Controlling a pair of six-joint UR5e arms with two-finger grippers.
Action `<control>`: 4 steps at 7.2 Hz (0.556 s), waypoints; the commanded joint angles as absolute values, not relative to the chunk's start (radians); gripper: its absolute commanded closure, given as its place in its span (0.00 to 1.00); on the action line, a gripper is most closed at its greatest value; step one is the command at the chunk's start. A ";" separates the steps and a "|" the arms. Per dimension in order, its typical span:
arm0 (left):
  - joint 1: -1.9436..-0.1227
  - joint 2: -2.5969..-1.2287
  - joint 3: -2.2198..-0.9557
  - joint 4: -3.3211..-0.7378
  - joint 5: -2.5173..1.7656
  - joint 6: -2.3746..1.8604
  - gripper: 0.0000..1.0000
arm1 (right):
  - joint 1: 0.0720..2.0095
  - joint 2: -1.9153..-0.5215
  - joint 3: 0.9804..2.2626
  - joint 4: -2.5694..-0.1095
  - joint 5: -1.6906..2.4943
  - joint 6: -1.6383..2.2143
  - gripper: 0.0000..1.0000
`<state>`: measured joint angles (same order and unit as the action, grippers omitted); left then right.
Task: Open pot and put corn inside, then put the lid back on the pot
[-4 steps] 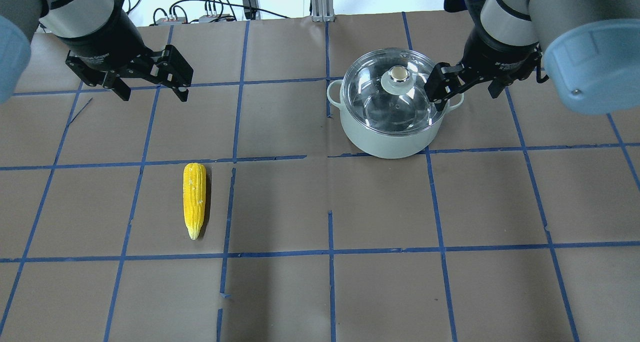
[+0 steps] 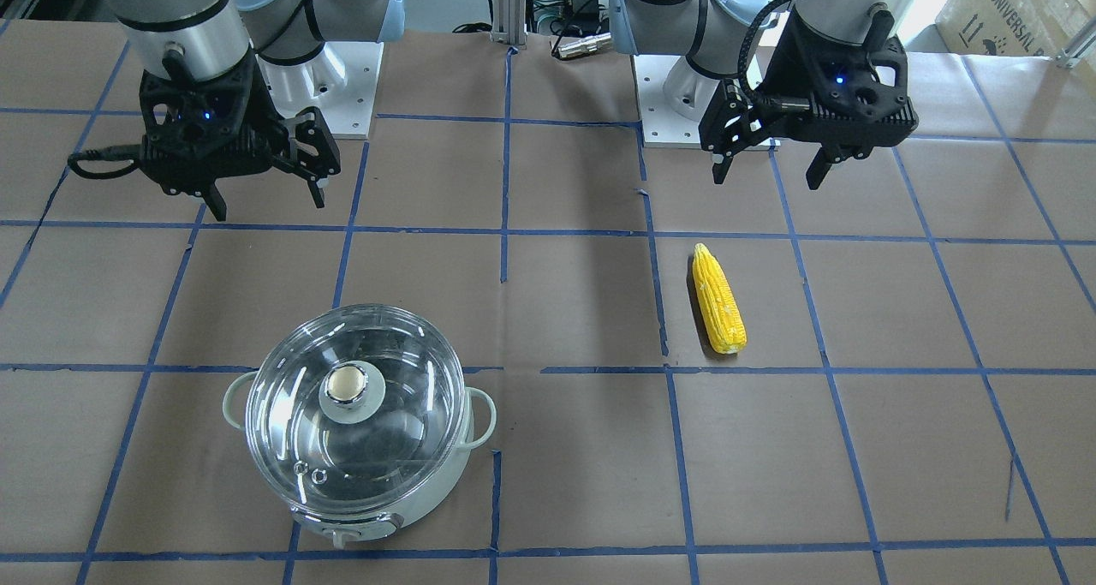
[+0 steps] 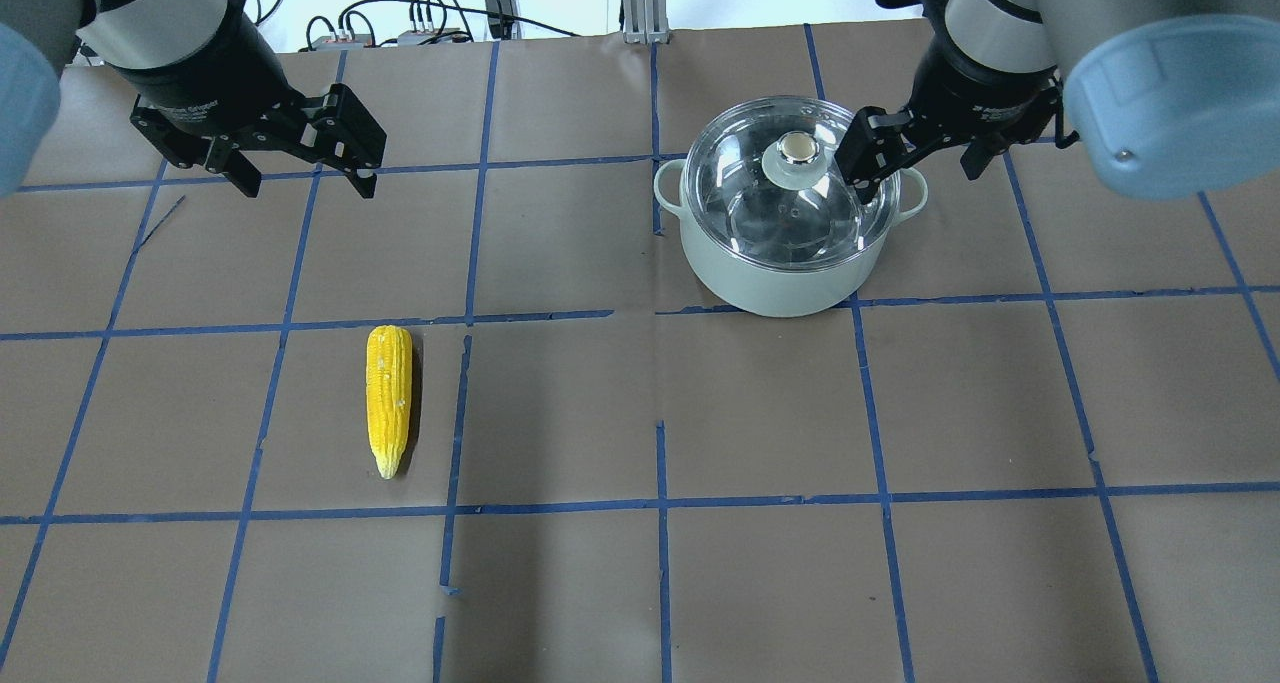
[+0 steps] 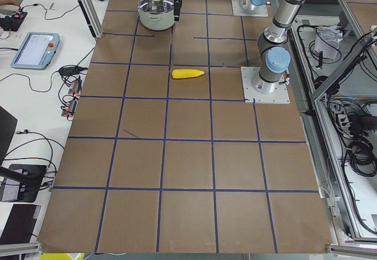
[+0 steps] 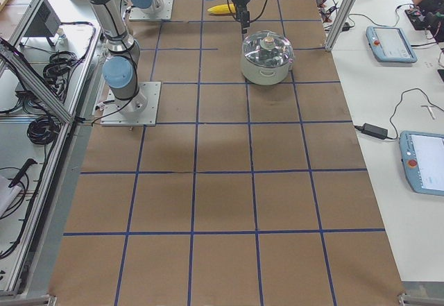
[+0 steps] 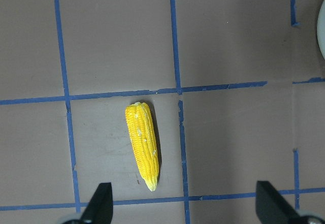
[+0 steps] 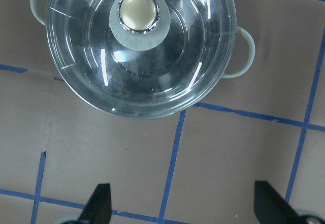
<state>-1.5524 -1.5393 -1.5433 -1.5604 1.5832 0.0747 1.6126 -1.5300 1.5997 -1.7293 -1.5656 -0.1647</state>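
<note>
The pale mint pot (image 3: 780, 278) stands at the far right with the clear glass lid (image 3: 760, 208) seated on it, tan-topped knob (image 3: 797, 146) up. My right gripper (image 3: 920, 178) is open and empty, raised by the pot's right rim, with one finger over the lid's edge. In the right wrist view the lid (image 7: 152, 71) lies ahead of the fingers (image 7: 100, 203). The yellow corn (image 3: 389, 398) lies flat on the left half, point toward the robot. My left gripper (image 3: 306, 185) is open and empty, high above the corn, which shows in the left wrist view (image 6: 142, 145).
The table is covered in brown paper (image 3: 660, 563) with a grid of blue tape. Cables and a metal post (image 3: 640, 3) lie beyond the far edge. Tablets (image 5: 392, 42) and cords rest on side benches outside the work surface.
My right gripper has moved slightly left and away from the robot, toward the pot, and one finger still overlaps the lid's right rim. The left gripper has barely shifted. Pot and corn are still.
</note>
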 commanded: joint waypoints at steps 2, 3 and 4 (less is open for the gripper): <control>-1.551 -1.526 -1.562 -1.560 1.577 0.074 0.00 | 1.669 -1.297 1.404 -1.769 -1.539 -0.163 0.01; -1.551 -1.540 -1.546 -1.559 1.581 0.030 0.00 | 1.689 -1.228 1.350 -1.781 -1.539 -0.161 0.02; -1.551 -1.533 -1.564 -1.560 1.583 0.006 0.00 | 1.700 -1.166 1.312 -1.802 -1.539 -0.161 0.02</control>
